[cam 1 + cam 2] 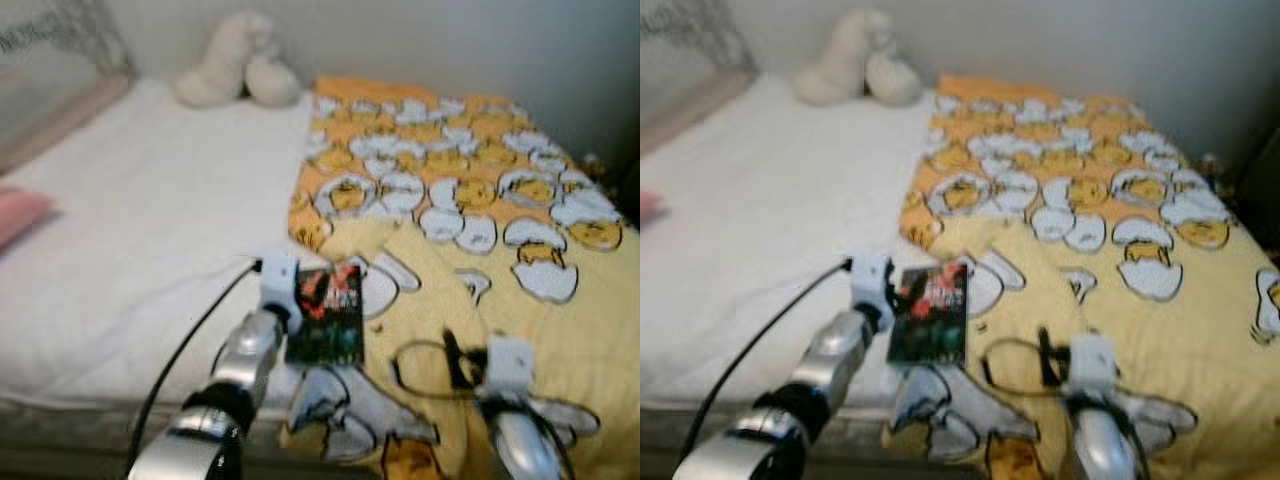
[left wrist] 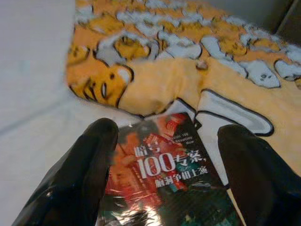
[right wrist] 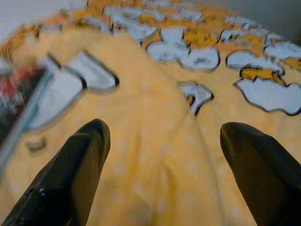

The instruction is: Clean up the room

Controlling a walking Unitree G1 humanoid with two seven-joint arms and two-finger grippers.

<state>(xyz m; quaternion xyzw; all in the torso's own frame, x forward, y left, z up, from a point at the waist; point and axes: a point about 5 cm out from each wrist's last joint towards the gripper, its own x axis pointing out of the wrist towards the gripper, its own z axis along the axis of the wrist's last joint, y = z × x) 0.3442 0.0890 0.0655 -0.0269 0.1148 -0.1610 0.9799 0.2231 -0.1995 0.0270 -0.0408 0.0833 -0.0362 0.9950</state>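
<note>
On the bed (image 1: pixel 150 220), you have one book (image 1: pixel 327 315) below the left tool's (image 2: pixel 164 160) wide fingers; right tool (image 3: pixel 162 165) wide over one blanket (image 1: pixel 500 200).

A dark book (image 1: pixel 931 312) is seen lying at the near edge of the bed, where the white sheet (image 1: pixel 760 210) meets a yellow egg-patterned blanket (image 1: pixel 1110 250). The left arm (image 1: pixel 830 360) is extended beside the book. A white plush toy (image 1: pixel 855 60) is set at the back, left of centre.

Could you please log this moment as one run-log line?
left gripper: open, above dark red-covered book | right gripper: open over yellow egg-print blanket | book: lying on bed
</note>
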